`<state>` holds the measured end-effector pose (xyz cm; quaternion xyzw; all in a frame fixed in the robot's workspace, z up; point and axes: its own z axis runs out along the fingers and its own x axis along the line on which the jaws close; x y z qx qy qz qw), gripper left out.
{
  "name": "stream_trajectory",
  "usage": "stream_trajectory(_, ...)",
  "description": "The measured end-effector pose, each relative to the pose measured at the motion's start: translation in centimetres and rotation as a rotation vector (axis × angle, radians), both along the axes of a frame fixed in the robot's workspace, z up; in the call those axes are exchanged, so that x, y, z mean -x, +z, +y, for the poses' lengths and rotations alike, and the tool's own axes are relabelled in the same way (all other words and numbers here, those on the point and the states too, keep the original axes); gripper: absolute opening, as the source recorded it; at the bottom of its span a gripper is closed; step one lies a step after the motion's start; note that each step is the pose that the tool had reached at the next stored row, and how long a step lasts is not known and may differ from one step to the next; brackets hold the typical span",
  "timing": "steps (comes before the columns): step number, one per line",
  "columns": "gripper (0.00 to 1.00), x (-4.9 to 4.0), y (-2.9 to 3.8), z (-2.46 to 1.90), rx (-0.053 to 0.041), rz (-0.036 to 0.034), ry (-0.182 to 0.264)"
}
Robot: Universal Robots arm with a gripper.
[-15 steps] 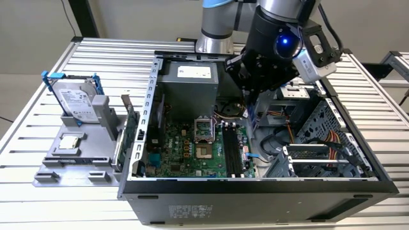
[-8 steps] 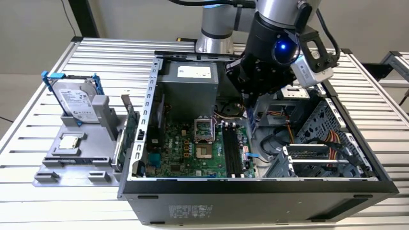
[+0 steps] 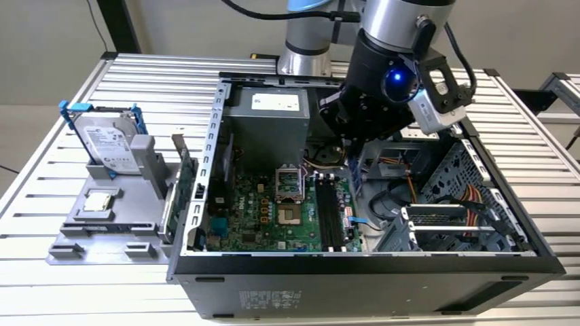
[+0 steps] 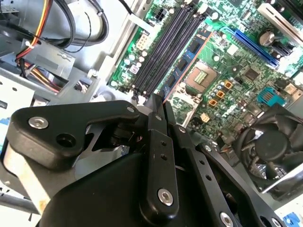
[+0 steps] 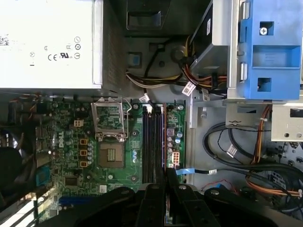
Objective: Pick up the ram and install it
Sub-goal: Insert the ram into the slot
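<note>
The ram (image 4: 182, 64), a thin blue board with small black chips, is pinched between my gripper's (image 4: 159, 101) black fingers. In the exterior view the ram (image 3: 360, 173) hangs below the gripper (image 3: 363, 148) inside the open computer case, over the green motherboard (image 3: 272, 217). The first wrist view shows the ram (image 5: 164, 137) edge-on as a thin line running along the outermost of the long black slots (image 5: 151, 142), with the gripper (image 5: 165, 176) above it. Whether it touches a slot I cannot tell.
A grey power supply (image 3: 265, 115) stands at the back of the case, and a processor socket (image 5: 111, 153) lies beside the slots. A blue drive cage (image 5: 270, 47) and loose cables (image 5: 236, 151) crowd one side. Outside, on the exterior view's left, a hard drive (image 3: 109, 142) and an upright green card (image 3: 186, 183) sit on a grey stand.
</note>
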<state>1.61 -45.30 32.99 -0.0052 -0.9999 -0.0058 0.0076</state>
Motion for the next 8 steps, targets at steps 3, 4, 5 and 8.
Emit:
stream_trajectory(3,0.0,-0.01,-0.27,-0.01,0.0,-0.0013,-0.019)
stream_trajectory(4,0.0,-0.01,-0.37,0.0,0.0,-0.0015,-0.029)
stream_trajectory(5,0.0,-0.01,-0.51,-0.01,0.0001,-0.0019,-0.041)
stream_trajectory(8,0.0,0.0,-0.92,0.0,0.0,-0.0029,-0.072)
